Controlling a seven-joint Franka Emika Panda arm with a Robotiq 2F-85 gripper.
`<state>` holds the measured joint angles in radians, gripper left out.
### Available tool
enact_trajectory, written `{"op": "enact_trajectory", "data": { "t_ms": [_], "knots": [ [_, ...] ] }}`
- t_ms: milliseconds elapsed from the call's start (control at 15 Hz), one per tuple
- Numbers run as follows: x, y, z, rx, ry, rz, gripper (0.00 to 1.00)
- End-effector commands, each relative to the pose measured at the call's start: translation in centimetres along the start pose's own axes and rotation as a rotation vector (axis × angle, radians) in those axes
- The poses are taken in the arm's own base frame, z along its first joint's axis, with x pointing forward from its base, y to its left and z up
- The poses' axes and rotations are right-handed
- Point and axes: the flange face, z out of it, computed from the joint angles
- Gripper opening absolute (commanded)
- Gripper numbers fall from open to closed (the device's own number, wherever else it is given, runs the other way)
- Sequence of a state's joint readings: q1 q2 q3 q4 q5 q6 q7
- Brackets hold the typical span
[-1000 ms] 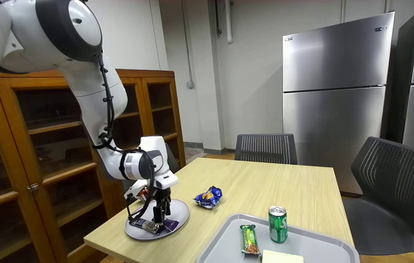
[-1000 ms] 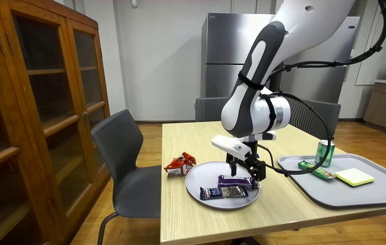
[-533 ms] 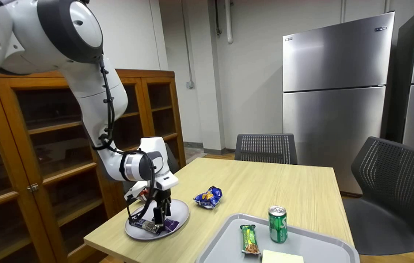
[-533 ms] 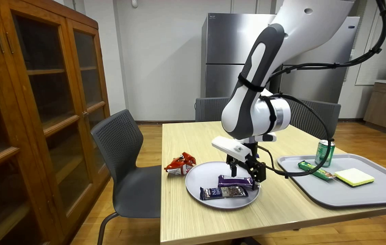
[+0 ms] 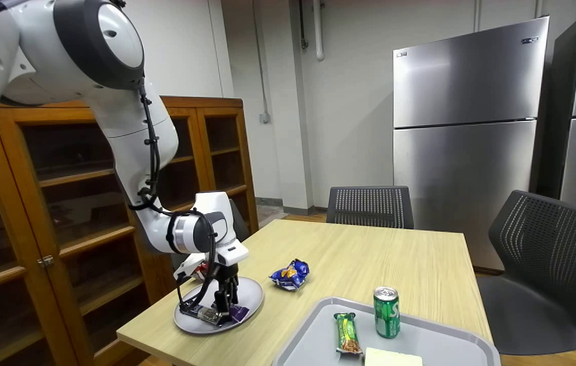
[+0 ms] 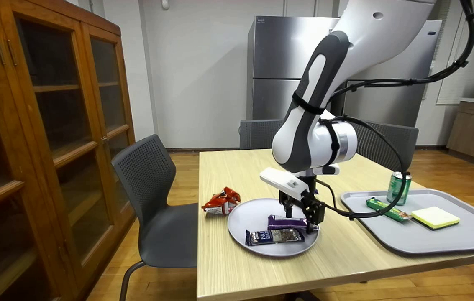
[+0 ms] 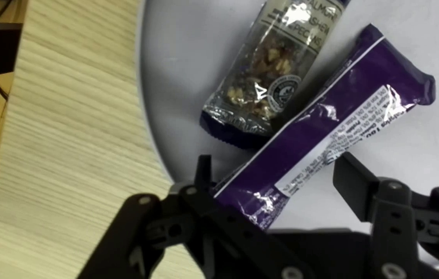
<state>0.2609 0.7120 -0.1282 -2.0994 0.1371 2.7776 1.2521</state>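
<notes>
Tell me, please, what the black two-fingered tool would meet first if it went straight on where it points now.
Likely the round light-grey plate: the tool points down with open fingers either side of the long purple glossy-wrapped bar. Depth is unclear.

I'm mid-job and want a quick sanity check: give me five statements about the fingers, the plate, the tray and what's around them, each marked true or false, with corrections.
1. The purple bar and the nut bar both lie on the plate. True.
2. The fingers are shut on the nut bar. False: the fingers stand apart, with the purple bar showing between them in the wrist view.
3. The green can stands upright on the tray. True.
4. The plate stands on the tray. False: it stands directly on the table.
5. The blue bag lies on the table, off both plate and tray. True.
</notes>
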Motion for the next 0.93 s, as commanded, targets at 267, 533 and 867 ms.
{"op": "enact_trajectory", "data": {
  "t_ms": [267,533,867],
  "knots": [
    [-0.06,-0.28,-0.41,0.028,-0.004,0.025,0.18],
    [-0.01,-0.34,-0.58,0.037,-0.001,0.026,0.04],
    [-0.04,-0.38,-1.29,0.051,-0.004,0.021,0.04]
  ]
}}
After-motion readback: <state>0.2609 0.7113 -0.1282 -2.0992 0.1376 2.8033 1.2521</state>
